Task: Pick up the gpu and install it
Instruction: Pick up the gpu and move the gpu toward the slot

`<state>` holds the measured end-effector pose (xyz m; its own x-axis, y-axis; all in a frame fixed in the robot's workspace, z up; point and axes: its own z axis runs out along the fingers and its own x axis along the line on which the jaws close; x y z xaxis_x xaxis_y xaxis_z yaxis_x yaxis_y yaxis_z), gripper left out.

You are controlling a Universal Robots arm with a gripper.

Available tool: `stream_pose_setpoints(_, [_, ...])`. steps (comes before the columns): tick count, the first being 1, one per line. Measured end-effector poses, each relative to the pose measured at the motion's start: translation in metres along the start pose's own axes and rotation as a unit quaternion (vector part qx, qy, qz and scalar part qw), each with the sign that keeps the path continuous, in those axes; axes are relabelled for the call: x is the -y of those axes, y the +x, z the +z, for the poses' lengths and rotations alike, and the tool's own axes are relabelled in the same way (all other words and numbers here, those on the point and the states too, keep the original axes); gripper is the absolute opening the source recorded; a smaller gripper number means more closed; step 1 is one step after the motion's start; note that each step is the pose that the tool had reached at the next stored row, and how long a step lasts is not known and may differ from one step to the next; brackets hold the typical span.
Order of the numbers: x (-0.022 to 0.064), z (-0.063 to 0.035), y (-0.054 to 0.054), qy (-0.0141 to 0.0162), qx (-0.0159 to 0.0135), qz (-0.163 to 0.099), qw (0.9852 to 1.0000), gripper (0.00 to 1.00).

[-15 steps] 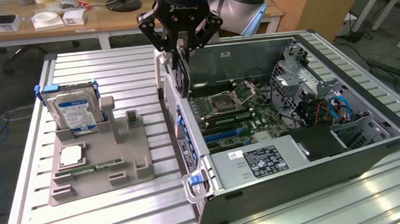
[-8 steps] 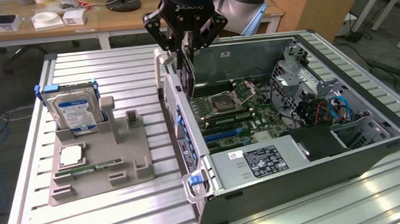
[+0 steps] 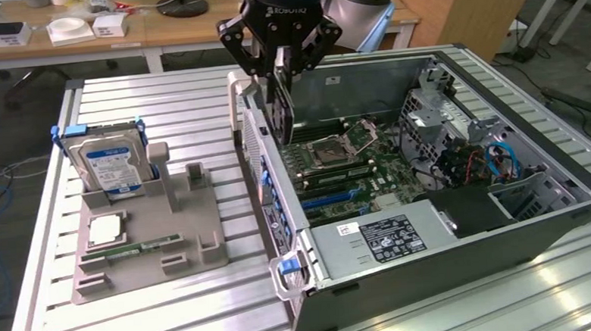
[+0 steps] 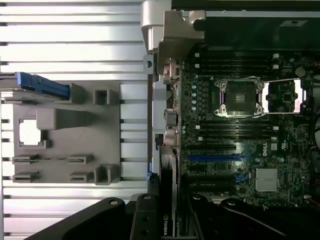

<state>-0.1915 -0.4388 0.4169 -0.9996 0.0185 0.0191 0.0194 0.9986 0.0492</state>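
Tool [image 3: 284,69] clamped on gpu [image 3: 283,109], card hanging edge-on beneath it, above open computer case [image 3: 433,279].

Mostly matt metal and plastic.
Ribbed tabletop [image 3: 171,104] brushed aluminium, slight sheen; holder [image 3: 193,231] matt grey plastic; case [image 3: 463,270] dark painted metal; gpu [image 3: 284,113] matt dark board; pincer [image 3: 284,71] black, semi-gloss; hard drive [image 3: 113,164] glossy label.

The slatted metal table [image 3: 171,104] bears a grey parts holder [image 3: 192,216] at the exterior view's left. An open computer case [image 3: 463,267] lies just beside it.
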Motion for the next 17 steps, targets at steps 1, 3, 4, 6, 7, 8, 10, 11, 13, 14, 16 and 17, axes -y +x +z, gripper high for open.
stream_pose_setpoints(1, [-0.0002,0.0,-0.0005,0.0016,0.0,0.0,1.0,0.26])
stream_pose_setpoints(3, [-0.0004,0.0,-0.0017,0.005,-0.0001,0.0,1.0,0.26])
stream_pose_setpoints(4, [-0.0004,0.0,-0.0021,0.0063,0.0,0.0,1.0,0.26])
stream_pose_setpoints(6, [-0.0004,-0.0001,-0.003,0.0078,0.0,0.0,1.0,0.26])
stream_pose_setpoints(7, [-0.0004,0.0,-0.0032,0.0079,0.0,0.0,1.0,0.26])
stream_pose_setpoints(8, [-0.0004,-0.0001,-0.0033,0.008,0.0,0.0,1.0,0.26])
stream_pose_setpoints(10, [-0.0005,-0.0001,-0.0042,0.0082,0.0,0.0,1.0,0.26])
stream_pose_setpoints(11, [-0.0007,-0.0001,-0.0046,0.0091,0.0,0.0,1.0,0.26])
stream_pose_setpoints(13, [-0.0011,-0.0001,-0.0054,0.0113,0.0,0.0,0.9999,0.26])
stream_pose_setpoints(14, [-0.0012,0.0,-0.0059,0.0122,0.0001,0.0,0.9999,0.26])
stream_pose_setpoints(16, [-0.0019,-0.0001,-0.0068,0.0147,0.0,0.0,0.9999,0.26])
stream_pose_setpoints(17, [-0.0021,-0.0001,-0.007,0.0152,0.0,0.0,0.9999,0.26])
